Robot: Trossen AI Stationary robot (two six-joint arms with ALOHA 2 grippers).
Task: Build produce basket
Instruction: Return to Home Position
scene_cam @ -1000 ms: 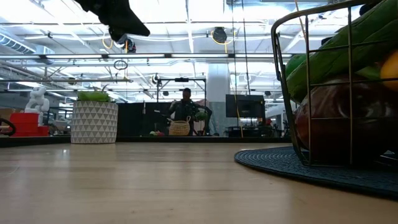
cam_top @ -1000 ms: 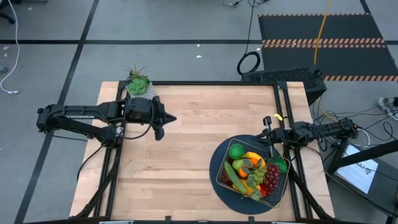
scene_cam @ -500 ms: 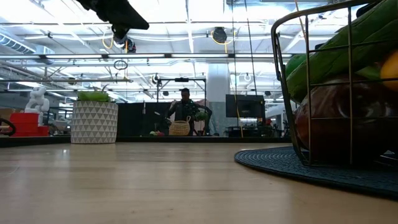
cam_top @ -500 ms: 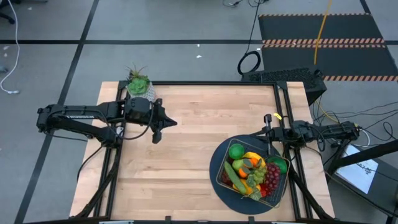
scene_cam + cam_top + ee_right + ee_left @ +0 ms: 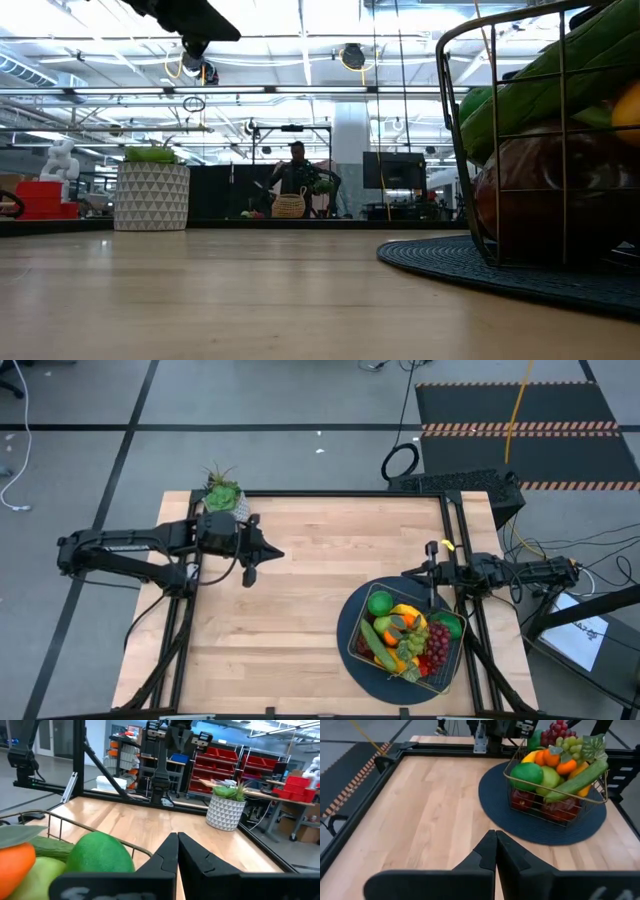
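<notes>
Basket [image 5: 535,807] is loaded: it sits on the round dark blue mat [image 5: 345,660] at the lower right of the high view, heaped with produce [image 5: 405,635], including grapes, a cucumber, limes and oranges. No loose produce shows on the wooden surface [image 5: 300,560], so filling looks complete and what is left is, in my judgement, parking the arms.

Left gripper [image 5: 250,573] hangs above the surface at centre left of the high view, just below the potted plant [image 5: 222,495], well apart from the basket. Its wrist view shows the fingers pressed together and holding nothing.

Right gripper [image 5: 425,565] sits at the right edge of the surface, just above the mat's upper rim in the high view. It is also pressed together and empty.

Recommended procedure for retraction:
- Keep both grippers closed.
- Draw the right arm away from the wire rim, lifting before any sideways travel, since the green and yellow fruit sit closest to it.
- Fold the left arm back without sweeping toward the plant pot.
- Move slowly; a knock could spill the heaped produce.
</notes>
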